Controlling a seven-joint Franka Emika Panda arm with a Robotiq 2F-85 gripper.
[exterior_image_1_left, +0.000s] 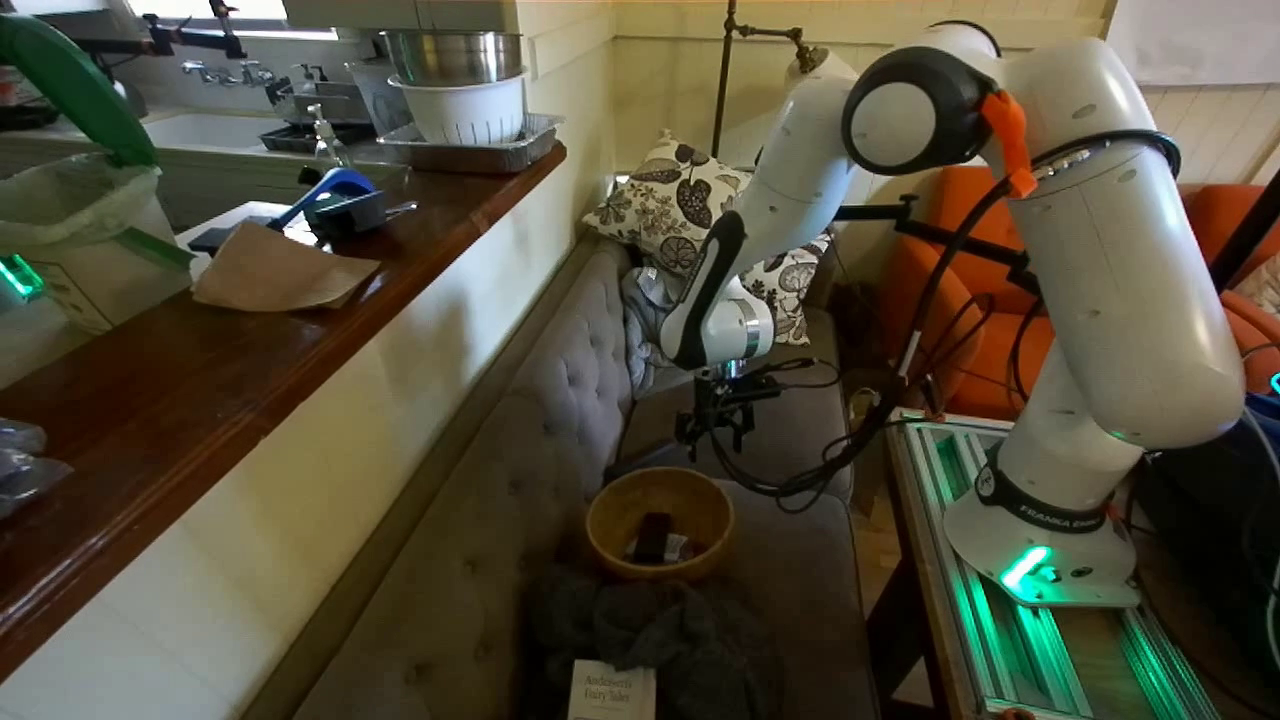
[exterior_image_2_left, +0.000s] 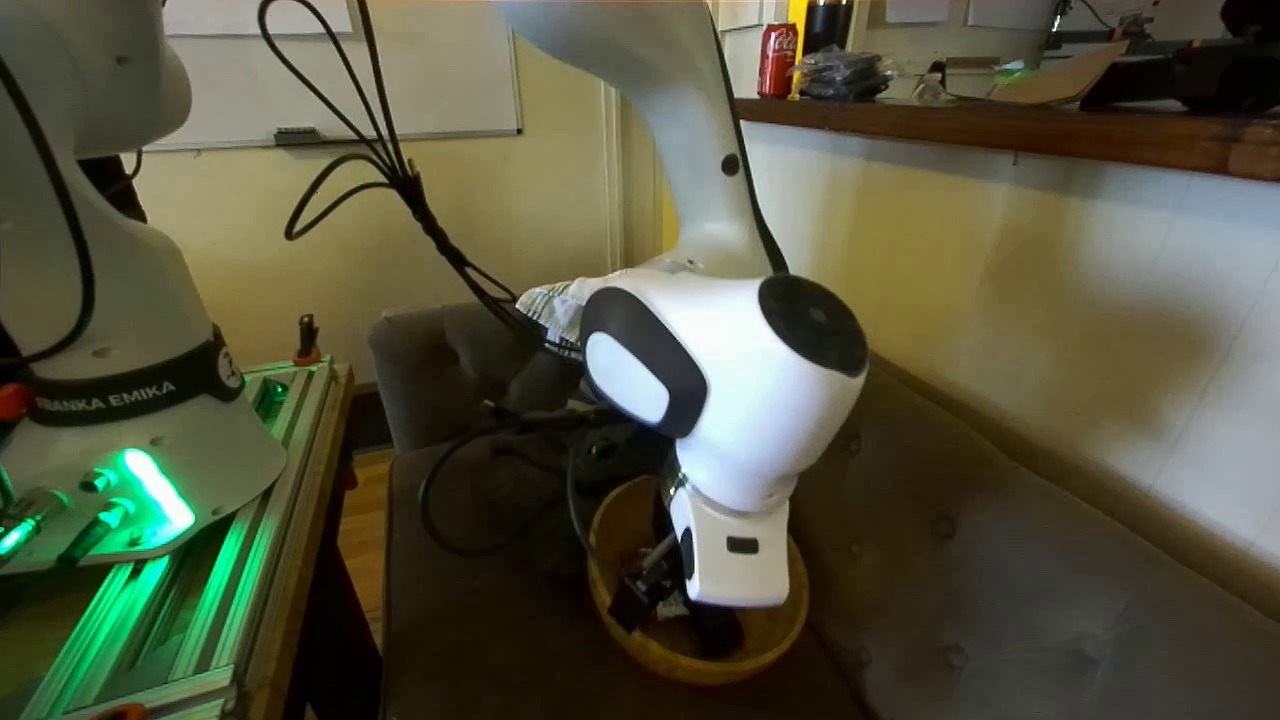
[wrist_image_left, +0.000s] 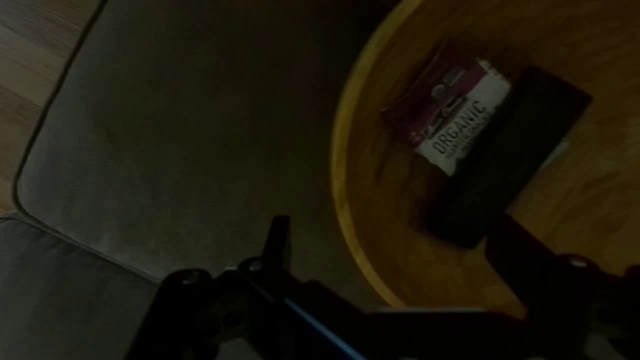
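One grey tufted sofa (exterior_image_1_left: 500, 530) fills the middle of an exterior view. On it, one dark rumpled blanket (exterior_image_1_left: 650, 625) lies on the near side of one round wooden bowl (exterior_image_1_left: 610, 515). The single hand (exterior_image_1_left: 716, 443) hangs above the bowl's right rim, its two fingers (wrist_image_left: 277, 245) spread wide with nothing between them. One book titled "Andersen's Fairy Tales" (exterior_image_1_left: 612, 695) lies nearest, beside the blanket. Inside the bowl, one black rectangular block (wrist_image_left: 510, 160) lies across one maroon-and-white packet (wrist_image_left: 450, 110) marked "ORGANIC".
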